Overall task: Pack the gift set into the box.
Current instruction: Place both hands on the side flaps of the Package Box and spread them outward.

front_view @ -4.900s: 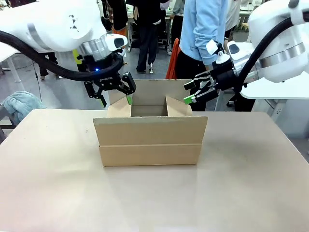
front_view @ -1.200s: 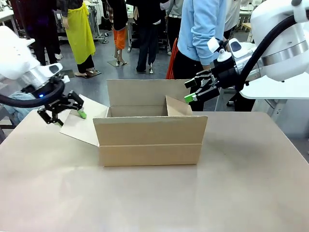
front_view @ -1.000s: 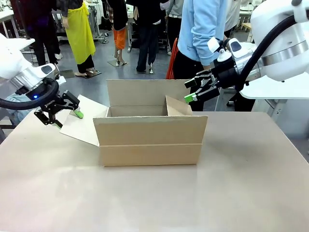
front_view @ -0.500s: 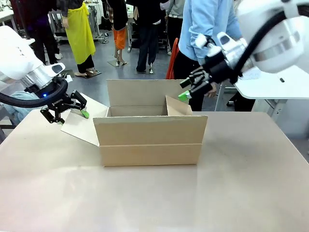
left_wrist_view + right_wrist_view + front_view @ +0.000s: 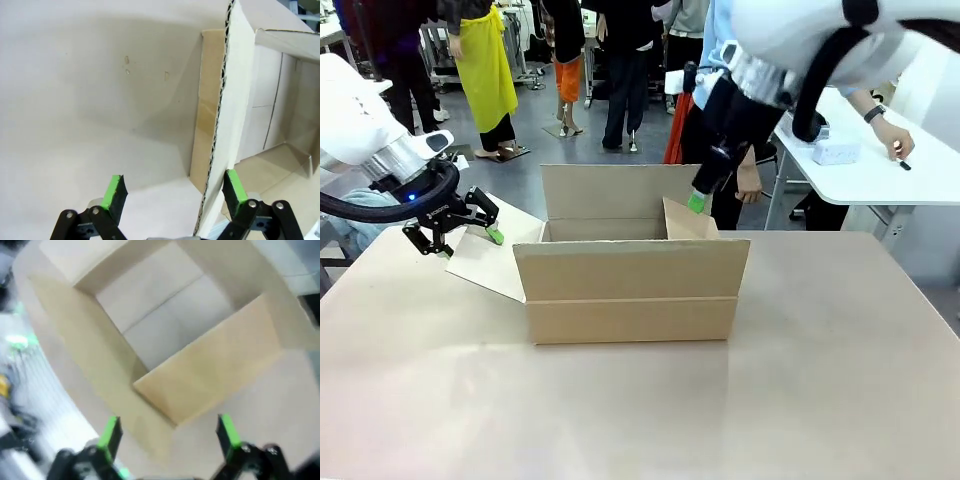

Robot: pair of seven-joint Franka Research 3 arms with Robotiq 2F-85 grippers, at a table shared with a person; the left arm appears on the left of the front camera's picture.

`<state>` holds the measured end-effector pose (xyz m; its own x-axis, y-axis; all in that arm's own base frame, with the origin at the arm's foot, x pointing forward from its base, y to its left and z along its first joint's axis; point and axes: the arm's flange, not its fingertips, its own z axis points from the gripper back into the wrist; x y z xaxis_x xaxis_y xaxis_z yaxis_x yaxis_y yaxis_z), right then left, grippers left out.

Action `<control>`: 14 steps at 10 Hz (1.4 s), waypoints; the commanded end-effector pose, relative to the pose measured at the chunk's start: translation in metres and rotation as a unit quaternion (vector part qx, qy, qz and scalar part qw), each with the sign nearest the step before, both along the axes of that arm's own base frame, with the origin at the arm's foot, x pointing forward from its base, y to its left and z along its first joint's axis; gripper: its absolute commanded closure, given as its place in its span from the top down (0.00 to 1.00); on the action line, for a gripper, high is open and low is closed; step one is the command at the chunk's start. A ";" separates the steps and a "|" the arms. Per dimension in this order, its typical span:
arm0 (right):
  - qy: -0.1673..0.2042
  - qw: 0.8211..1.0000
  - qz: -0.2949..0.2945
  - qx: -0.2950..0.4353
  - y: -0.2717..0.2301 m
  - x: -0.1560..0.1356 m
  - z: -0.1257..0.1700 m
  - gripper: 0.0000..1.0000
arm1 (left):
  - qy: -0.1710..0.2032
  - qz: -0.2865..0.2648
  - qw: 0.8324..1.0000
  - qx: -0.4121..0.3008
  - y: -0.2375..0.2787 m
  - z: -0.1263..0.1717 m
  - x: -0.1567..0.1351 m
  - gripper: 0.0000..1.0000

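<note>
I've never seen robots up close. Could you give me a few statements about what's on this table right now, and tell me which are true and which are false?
1. The plain brown corrugated cardboard box stands upright on the table with its top open. True.
2. The left tool is clamped shut on the box's left flap. False: it is open, its fingers astride the flap's edge.
3. The right tool is open, above the box's right end. True.
4. The left flap is folded inward over the opening. False: it slopes outward, toward the table.
</note>
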<state>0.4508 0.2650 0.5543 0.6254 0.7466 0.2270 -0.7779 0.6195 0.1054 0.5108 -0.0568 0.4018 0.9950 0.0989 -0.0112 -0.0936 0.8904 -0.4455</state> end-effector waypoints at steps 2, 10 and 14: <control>0.090 0.990 -0.110 -0.004 0.083 0.068 -0.001 1.00 | 0.002 0.003 1.000 0.008 0.001 0.002 -0.001 1.00; 0.033 0.893 -0.433 -0.121 0.140 0.049 -0.053 1.00 | 0.002 0.003 1.000 0.008 0.001 0.002 -0.001 1.00; 0.000 0.888 -0.431 -0.160 0.144 0.042 -0.092 1.00 | 0.002 0.003 1.000 0.008 0.001 0.002 -0.001 1.00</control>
